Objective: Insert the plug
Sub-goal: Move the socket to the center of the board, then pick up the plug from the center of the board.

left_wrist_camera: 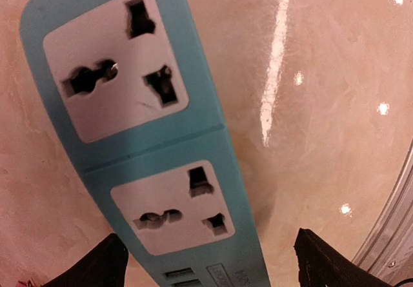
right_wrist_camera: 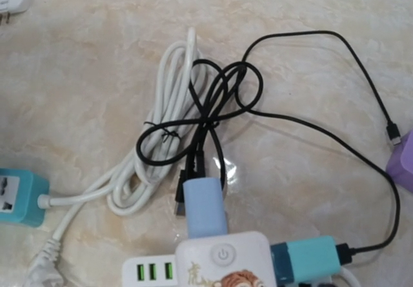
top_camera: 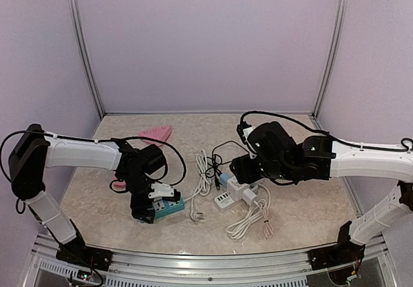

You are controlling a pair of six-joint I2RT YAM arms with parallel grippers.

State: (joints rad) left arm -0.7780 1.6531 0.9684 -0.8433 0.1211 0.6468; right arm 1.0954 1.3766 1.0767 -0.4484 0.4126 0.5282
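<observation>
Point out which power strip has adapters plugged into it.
The white power strip: a pale blue adapter and a teal adapter sit in it; the teal power strip shows empty sockets.

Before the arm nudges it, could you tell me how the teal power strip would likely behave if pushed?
The teal power strip looks rigid and lies flat, so it would probably slide on the glossy tabletop rather than tip. Its white cord, bundled, would likely drag and turn it. The black cable looped over that cord may follow.

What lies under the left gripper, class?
A teal power strip lies flat on the marble table, two empty sockets and USB ports facing up. The table beneath it is covered.
</observation>
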